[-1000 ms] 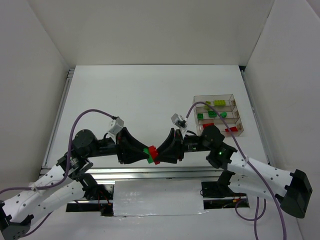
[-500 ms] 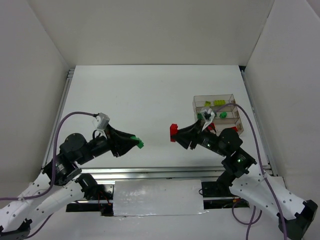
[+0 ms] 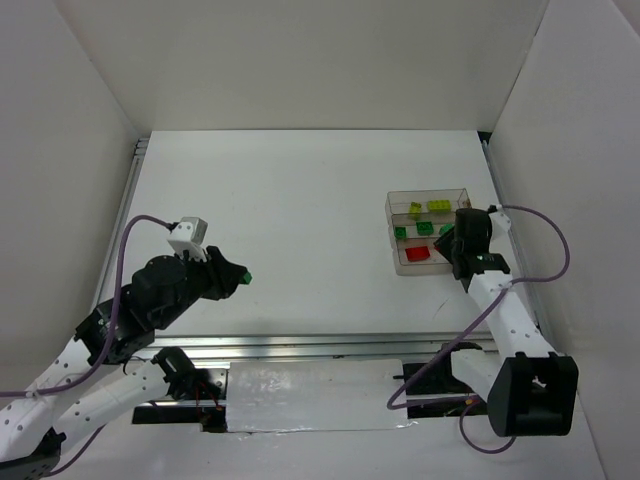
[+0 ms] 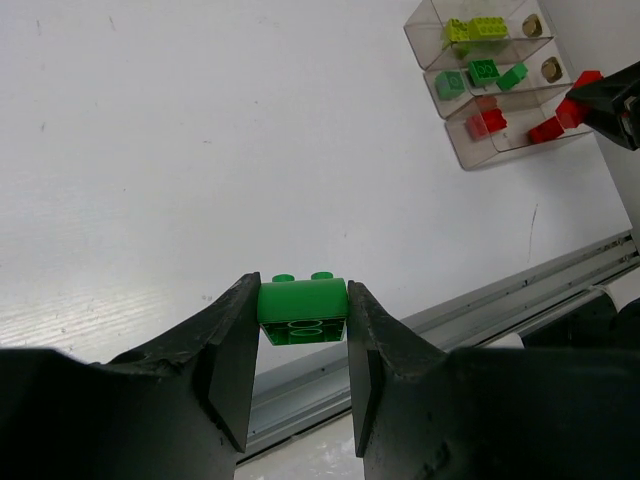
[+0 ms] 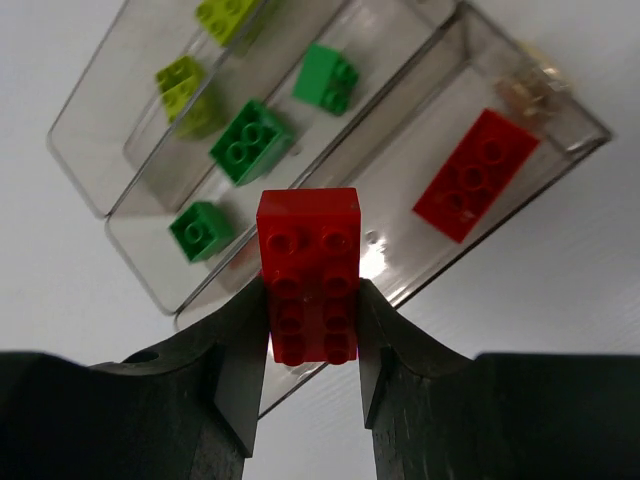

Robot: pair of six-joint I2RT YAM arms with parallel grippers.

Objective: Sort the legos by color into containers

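My left gripper (image 3: 240, 277) is shut on a dark green brick (image 4: 302, 305) and holds it above the table at the near left. My right gripper (image 3: 453, 252) is shut on a red brick (image 5: 308, 275) and holds it over the near tray of the clear containers (image 3: 428, 192). In the right wrist view the far tray holds two yellow-green bricks (image 5: 180, 80), the middle tray (image 5: 140, 235) holds three green bricks (image 5: 250, 140), and the near tray holds two red bricks (image 5: 475, 175). The containers also show in the left wrist view (image 4: 460, 155).
A metal rail (image 3: 300, 345) runs along the table's near edge, below both grippers. White walls enclose the table on the left, back and right. The containers stand close to the right wall. A cable (image 3: 540, 240) loops off the right wrist.
The two joined bricks have come apart. My left gripper drew back to the left with the green brick. My right gripper swung right to the containers with the red brick.
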